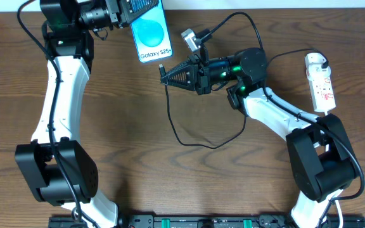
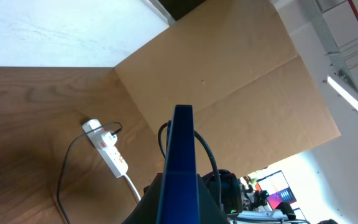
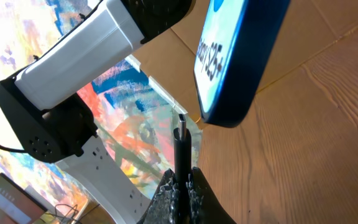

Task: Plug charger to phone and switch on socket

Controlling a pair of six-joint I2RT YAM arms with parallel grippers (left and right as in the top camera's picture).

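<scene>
**Plug tip just short of the phone's lower edge**

My left pincer (image 1: 127, 14) sits at the 12 o'clock edge of the table (image 1: 125, 126), pressed together on the top end of the phone (image 1: 151, 31). The blue screen faces up to the overhead camera, with the "Galaxy S25" line at its 6 o'clock end. From my left wrist the phone (image 2: 182, 162) shows as a thin blue edge rising straight up between my fingers. From my right wrist the phone (image 3: 235, 62) appears to hang clear of the wood.

My right pincer (image 1: 165, 75) lies near the table's centre and points toward 9 o'clock. It pinches the charger (image 1: 195, 143) just behind its plug tip (image 1: 161, 67). In my right wrist view the plug tip (image 3: 181, 132) stands upright out of my closed right pincer (image 3: 182, 186). It sits just below the phone's lower edge, with a small gap between them. Seen from overhead, the tip is at about 6 o'clock from the phone's bottom edge, very near it but apart.

From my grip the black cable droops in a loose loop toward 6 o'clock. It then climbs and passes under my right arm toward 3 o'clock.

The socket (image 1: 322, 85) lies flat at the table's 3 o'clock side, well apart from the phone. The white plug (image 1: 315, 61) is seated in its 12 o'clock end. I cannot tell how its switch is set. In my left wrist view the socket (image 2: 107, 149) trails its thick white cord (image 2: 132, 185) toward the bottom of that picture.
</scene>
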